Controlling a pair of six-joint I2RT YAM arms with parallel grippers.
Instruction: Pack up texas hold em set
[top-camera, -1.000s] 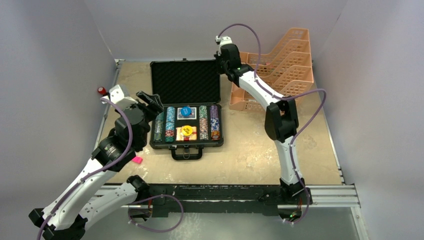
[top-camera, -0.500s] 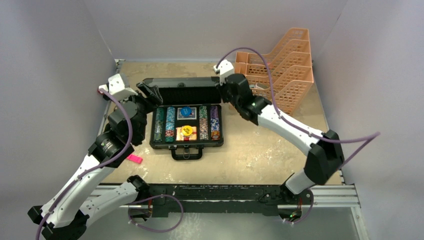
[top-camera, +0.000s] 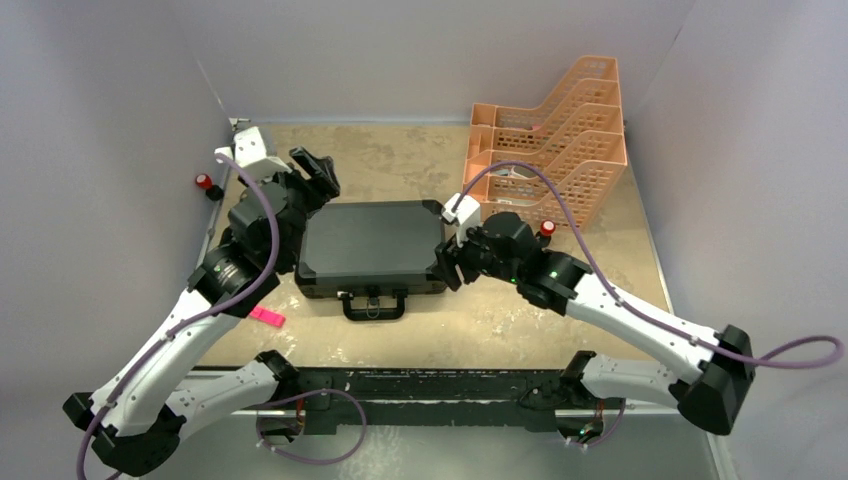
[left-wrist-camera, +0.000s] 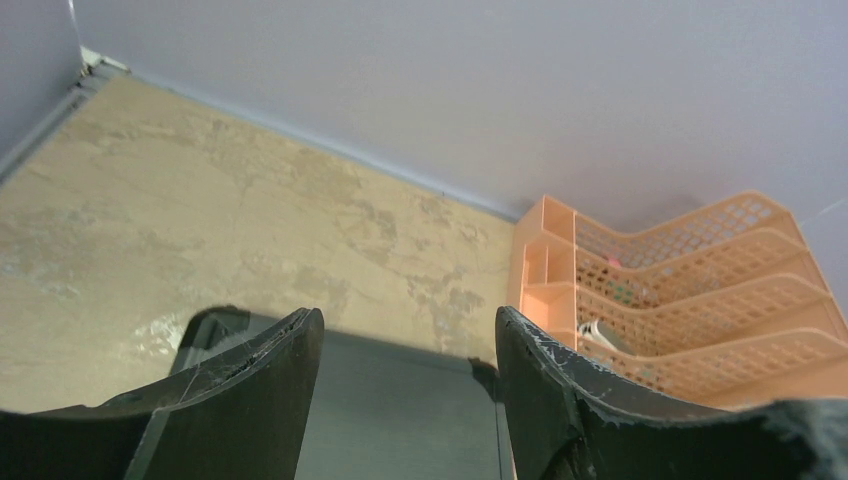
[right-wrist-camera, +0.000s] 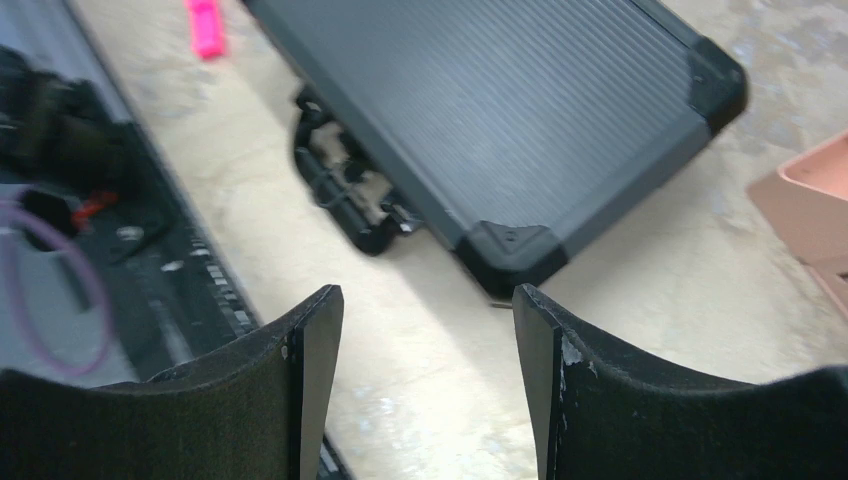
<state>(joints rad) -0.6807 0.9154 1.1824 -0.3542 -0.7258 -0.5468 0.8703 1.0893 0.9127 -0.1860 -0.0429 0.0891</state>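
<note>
The black briefcase (top-camera: 372, 245) lies flat on the counter (top-camera: 500, 310) with its lid shut. It sits left of centre, between the two hands. Its long axis runs left to right, and its handle (top-camera: 373, 307) points toward the near edge, where the arm bases are.

The left hand (top-camera: 318, 170) hovers at the case's far-left corner with its fingers spread apart and nothing between them. Its wrist view shows the dark lid low in the gap, with bare counter beyond. The left arm rises from its base at the near left, bends at the elbow far out to the near left, and aims the hand toward the back wall.

The right hand (top-camera: 447, 262) sits at the case's right end, close to the near-right corner. Its fingers are also apart and grip nothing. In its wrist view that corner lies just past the fingertips, apart from them. The right arm lies low, with its elbow far out to the right and its forearm reaching leftward to the case.

A peach rack (top-camera: 560, 130) stands at the far right, and a pink marker (top-camera: 266, 316) lies near the case's near-left corner
</note>
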